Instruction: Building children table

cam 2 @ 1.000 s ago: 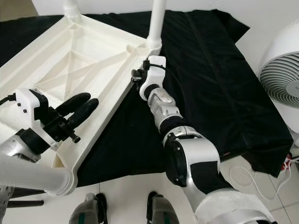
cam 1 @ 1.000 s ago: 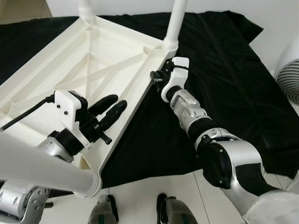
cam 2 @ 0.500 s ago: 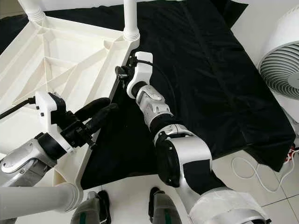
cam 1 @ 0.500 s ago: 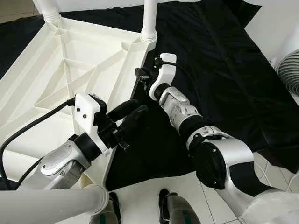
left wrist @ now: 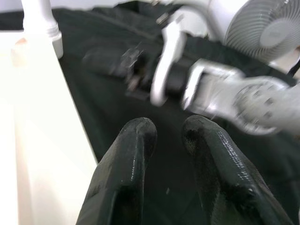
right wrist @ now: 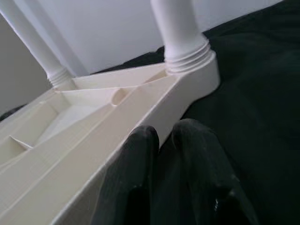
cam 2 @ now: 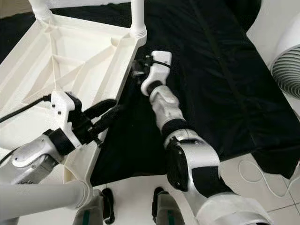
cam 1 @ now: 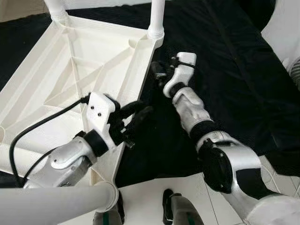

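A white plastic children's table (cam 1: 70, 70) lies upside down on a black cloth (cam 1: 234, 70). White legs stand screwed in at its far right corner (cam 1: 157, 18) and far left corner (cam 1: 56, 9), and another leg (cam 1: 51, 206) crosses the foreground. My left gripper (cam 1: 143, 111) hangs just past the table's right-hand rim, over the cloth, open with nothing between its fingers (left wrist: 136, 140). My right gripper (cam 1: 157, 70) sits beside the same rim, close below the far right corner leg (right wrist: 180, 33). Its fingers (right wrist: 187, 140) are slightly apart and hold nothing.
A white fan (cam 2: 286, 65) stands on the floor to the right of the cloth. My feet (cam 1: 173, 215) are on pale tile at the cloth's near edge. A black cable (cam 1: 42, 124) runs from my left wrist across the table's underside.
My left gripper has moved right, from above the table's underside out past its rim over the cloth. The right gripper has stayed by the corner leg. The camera has shifted.
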You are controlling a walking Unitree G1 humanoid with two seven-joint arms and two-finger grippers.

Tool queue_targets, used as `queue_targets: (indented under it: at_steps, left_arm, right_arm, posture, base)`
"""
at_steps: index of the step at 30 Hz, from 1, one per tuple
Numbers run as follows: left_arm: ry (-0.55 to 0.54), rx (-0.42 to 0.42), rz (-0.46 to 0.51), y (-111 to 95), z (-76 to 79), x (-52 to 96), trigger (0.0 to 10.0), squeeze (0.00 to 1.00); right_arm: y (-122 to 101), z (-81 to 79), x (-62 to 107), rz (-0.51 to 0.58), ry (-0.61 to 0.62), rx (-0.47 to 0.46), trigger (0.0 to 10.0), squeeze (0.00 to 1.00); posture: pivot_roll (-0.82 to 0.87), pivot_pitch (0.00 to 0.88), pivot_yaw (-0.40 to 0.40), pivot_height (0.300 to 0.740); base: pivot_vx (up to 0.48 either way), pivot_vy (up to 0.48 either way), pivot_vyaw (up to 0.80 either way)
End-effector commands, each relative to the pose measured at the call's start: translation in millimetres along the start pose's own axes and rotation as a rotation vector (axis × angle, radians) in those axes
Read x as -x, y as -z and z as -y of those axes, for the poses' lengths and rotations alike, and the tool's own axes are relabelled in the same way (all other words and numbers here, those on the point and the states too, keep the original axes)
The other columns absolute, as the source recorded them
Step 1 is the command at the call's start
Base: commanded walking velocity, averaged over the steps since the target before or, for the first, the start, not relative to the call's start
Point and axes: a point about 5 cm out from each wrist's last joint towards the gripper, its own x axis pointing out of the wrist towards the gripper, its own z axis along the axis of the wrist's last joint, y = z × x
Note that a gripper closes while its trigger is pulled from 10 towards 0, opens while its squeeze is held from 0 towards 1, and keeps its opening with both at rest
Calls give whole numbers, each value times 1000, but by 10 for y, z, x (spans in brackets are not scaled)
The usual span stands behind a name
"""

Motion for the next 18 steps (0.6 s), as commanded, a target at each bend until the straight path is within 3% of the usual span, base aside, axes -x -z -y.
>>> queue_targets:
  at_steps: [1,2,6,8,9,10,17,18]
  left_arm:
    - [49,-6,-32,66,-7,29,10000,0]
    - [39,0,-33,80,-42,17,10000,0]
    - [31,5,-32,85,-61,3,10000,0]
    - [0,5,-26,92,-113,-25,10000,0]
    - [0,5,-26,92,-113,-25,10000,0]
    - [-22,18,-34,111,-141,-33,10000,0]
    - [-21,46,-59,162,-167,-31,10000,0]
    - [-21,61,-90,215,-222,0,10000,0]
  right_arm:
    - [15,30,94,27,-19,13,10000,0]
    - [-6,93,190,51,-5,38,10000,0]
    - [-20,126,250,64,6,54,10000,0]
    - [-25,131,446,81,33,63,10000,0]
    - [-25,131,446,81,33,63,10000,0]
    - [1,114,527,76,42,64,10000,0]
    - [80,60,675,53,51,53,10000,0]
    - [99,-23,762,39,32,48,10000,0]
  posture:
    - [56,226,52,740]
    - [48,215,53,740]
    - [48,215,53,740]
    - [30,201,49,740]
    - [30,201,49,740]
    - [19,193,48,740]
    - [7,178,43,740]
    - [-6,166,38,740]
  base:
    - [0,0,0]
    - [0,0,0]
    - [0,0,0]
    - [0,0,0]
    - [0,0,0]
    - [0,0,0]
    - [0,0,0]
    - [0,0,0]
